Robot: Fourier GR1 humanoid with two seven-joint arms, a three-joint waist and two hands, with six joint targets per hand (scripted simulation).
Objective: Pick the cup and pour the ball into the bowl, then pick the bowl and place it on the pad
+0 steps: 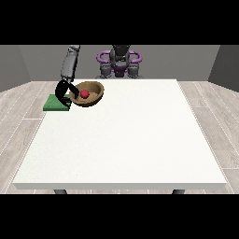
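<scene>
Front view, table (pixel 126 140): big white top; we see no cup on it anywhere.
Pad (pixel 55 103): green, flat, at table's far corner on view's left; partly covered by the hand.
Bowl (pixel 88 93): wooden, tilted w/ its opening toward camera, just beside the pad's right edge, not over it yet. We can't tell if its base touches the table or is lifted.
Hand at view's left (pixel 63 91): black, at bowl's left rim, fingers curled onto it, so holding the bowl as far as we can see.
Ball (pixel 84 94): red, sitting inside the bowl, so pour looks done; we judge we're in the carry-to-pad step.
How we'd do it well: level the bowl first so ball doesn't roll out, shift it toward view's left till centred over pad, lower it flat, then release.
Other hand: not visible.
</scene>
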